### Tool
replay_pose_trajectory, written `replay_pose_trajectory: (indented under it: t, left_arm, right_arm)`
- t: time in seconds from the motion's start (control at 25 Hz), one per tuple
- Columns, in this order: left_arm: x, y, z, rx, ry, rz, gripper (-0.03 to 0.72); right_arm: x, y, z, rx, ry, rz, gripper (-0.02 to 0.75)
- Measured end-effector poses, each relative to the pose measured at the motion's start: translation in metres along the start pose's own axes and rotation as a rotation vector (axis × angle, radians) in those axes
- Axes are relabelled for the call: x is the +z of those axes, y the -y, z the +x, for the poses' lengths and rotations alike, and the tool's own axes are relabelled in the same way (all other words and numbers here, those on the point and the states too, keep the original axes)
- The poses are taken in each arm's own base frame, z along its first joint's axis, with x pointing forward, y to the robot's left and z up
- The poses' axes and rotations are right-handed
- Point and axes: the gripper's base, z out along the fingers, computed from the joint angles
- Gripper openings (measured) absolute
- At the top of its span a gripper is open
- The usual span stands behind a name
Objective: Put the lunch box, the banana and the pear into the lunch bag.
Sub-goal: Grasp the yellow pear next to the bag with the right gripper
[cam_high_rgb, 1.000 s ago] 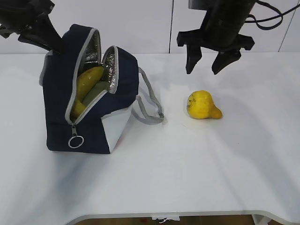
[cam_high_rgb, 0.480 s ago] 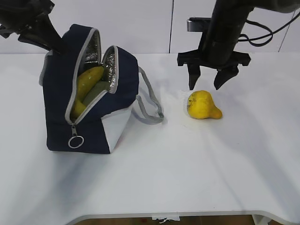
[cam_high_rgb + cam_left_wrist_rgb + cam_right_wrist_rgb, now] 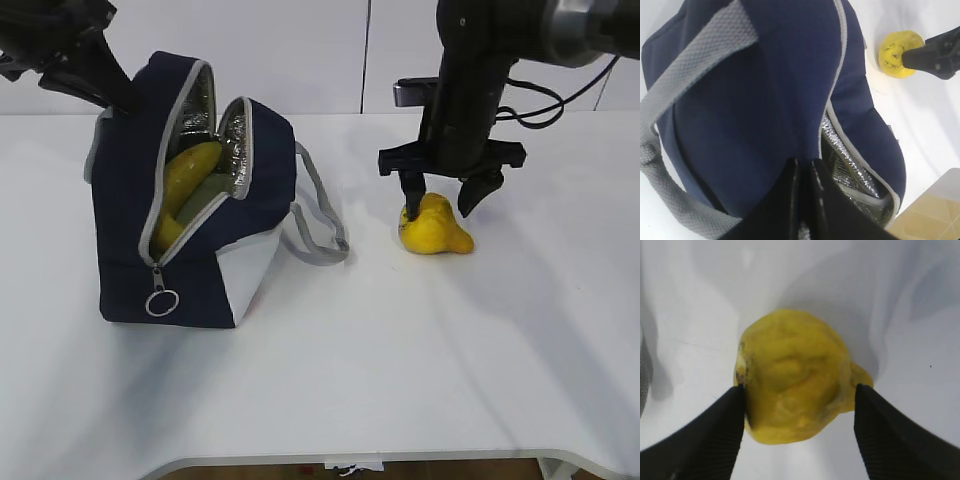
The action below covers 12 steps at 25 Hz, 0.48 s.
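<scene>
**White table, bag open, pear between the claws**

Big white table [image 3: 330, 380] against a pale wall. The navy lunch bag [image 3: 190, 215] stands on the left, unzipped, foil lining showing. The left gripper [image 3: 804, 172] is pinched tight on the bag's top edge. Inside, the banana [image 3: 185, 175] leans over the lunch box [image 3: 205, 195]. Over on the right, the right gripper [image 3: 440, 205] stands wide around the pear [image 3: 432, 226] on the table; left finger looks touching, right one just off.
</scene>
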Motion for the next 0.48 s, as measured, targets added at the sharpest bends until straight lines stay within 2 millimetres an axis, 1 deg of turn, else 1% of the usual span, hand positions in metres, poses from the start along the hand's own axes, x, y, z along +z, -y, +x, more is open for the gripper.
replay_pose_trajectory:
  t: [0.32,0.48]
  left_arm:
    - [0.0000,0.0001,-0.0001,-0.001,0.001,0.002,-0.003]
    - [0.0000,0.0001,-0.0001,-0.001,0.001,0.002,-0.003]
  right_arm:
    - [0.0090,-0.0025,-0.0004,0.007,-0.016,-0.017,0.520]
    - [0.0090,-0.0034,-0.0001,0.013,-0.019,-0.027,0.468]
